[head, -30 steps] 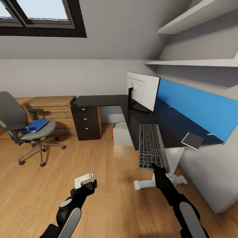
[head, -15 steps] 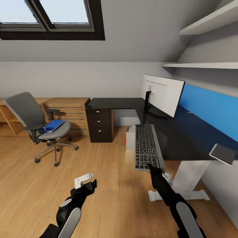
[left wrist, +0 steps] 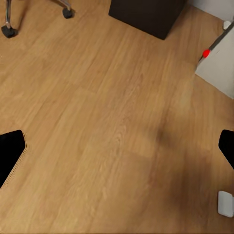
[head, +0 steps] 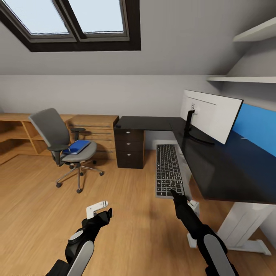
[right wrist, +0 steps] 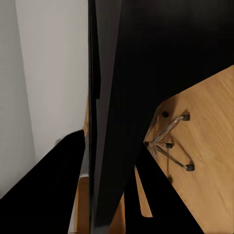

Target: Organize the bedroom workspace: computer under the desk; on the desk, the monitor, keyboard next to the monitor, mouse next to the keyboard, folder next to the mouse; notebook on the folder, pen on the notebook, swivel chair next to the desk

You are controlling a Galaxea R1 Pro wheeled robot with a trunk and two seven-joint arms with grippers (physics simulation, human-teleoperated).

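Note:
My right gripper is shut on the near end of the black keyboard and holds it in the air, beside the front edge of the black desk. In the right wrist view the keyboard runs edge-on between the fingers. The monitor stands on the desk, its white back toward me. At the left the bright blue folder lies on the seat of the grey swivel chair. The computer sits on the floor. My left gripper hangs open over bare floor. Mouse, notebook and pen are out of view.
The dark three-drawer unit stands under the desk's far wing, with a light wooden dresser and low wooden shelving to its left. White wall shelves hang above the desk. Wood floor lies open between the chair and the desk.
The camera has turned left, so the whole picture shifted right and the desk's right end left the view. Both arms hold their poses; the keyboard stays in my right gripper.

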